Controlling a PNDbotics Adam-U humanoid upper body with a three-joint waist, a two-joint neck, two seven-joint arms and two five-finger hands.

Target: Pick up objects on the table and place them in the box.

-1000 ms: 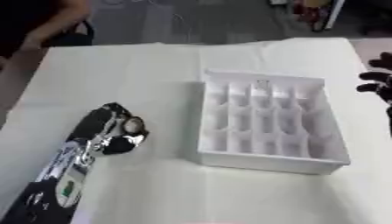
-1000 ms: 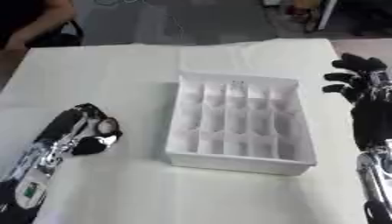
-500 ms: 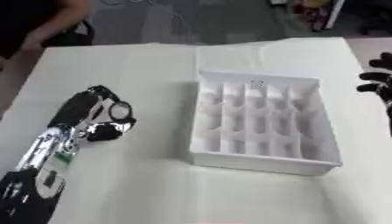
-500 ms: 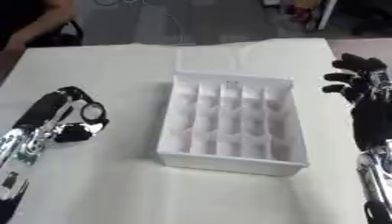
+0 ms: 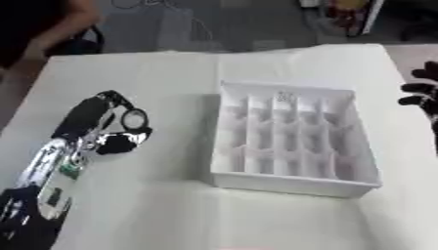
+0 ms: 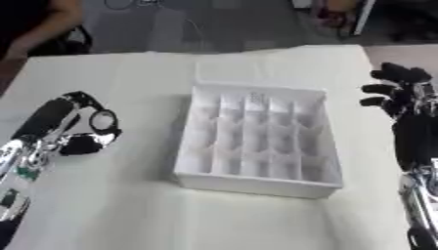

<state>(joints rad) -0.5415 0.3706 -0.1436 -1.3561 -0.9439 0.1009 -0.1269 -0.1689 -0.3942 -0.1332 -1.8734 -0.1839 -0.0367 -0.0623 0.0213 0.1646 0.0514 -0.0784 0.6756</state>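
The white box [image 5: 291,141], divided into many small compartments, sits on the pale table [image 5: 171,205]. Left of the box, the left hand [image 5: 107,124] lies over the table with its fingers curled; it pinches a dark ring at its fingertips. Right of the box, the right hand [image 6: 402,90] hovers, fingers spread.

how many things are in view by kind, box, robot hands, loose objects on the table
white divided box: 1
robot hands: 2, left hand and right hand
loose objects on the white table: 0 that I can make out
total: 3
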